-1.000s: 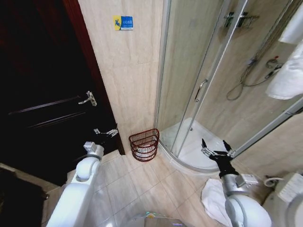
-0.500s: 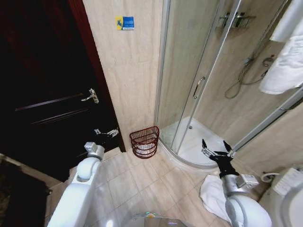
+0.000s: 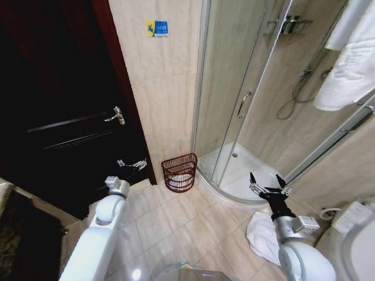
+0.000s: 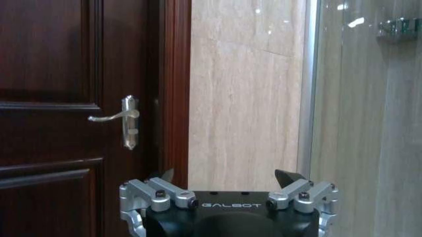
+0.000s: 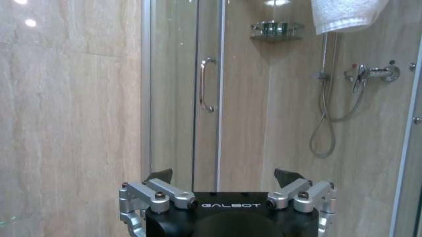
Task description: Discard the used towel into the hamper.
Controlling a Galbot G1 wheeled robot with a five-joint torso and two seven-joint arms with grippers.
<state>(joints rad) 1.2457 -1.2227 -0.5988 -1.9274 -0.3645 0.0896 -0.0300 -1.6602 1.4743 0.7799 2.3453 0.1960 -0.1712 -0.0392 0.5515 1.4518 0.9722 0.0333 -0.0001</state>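
The hamper (image 3: 179,172), a small round dark red-brown wire basket, stands on the floor against the tiled wall beside the shower's edge. A crumpled white towel (image 3: 261,236) lies on the floor tiles at the lower right, just under my right arm. My right gripper (image 3: 266,182) (image 5: 224,176) is held above that towel, open and empty, facing the shower door. My left gripper (image 3: 130,164) (image 4: 226,177) is open and empty too, raised to the left of the hamper and facing the door frame.
A dark wooden door (image 3: 64,111) with a lever handle (image 4: 118,116) fills the left. The glass shower cabin (image 3: 246,99) curves out on the right, with another white towel (image 3: 350,61) hanging over its rail. A toilet (image 3: 357,246) sits at the lower right. Bare floor tiles (image 3: 176,222) lie between me and the hamper.
The whole picture has shifted, so the camera has moved: the hamper and the floor towel now sit a little higher in view. Both arms keep the same pose, grippers open.
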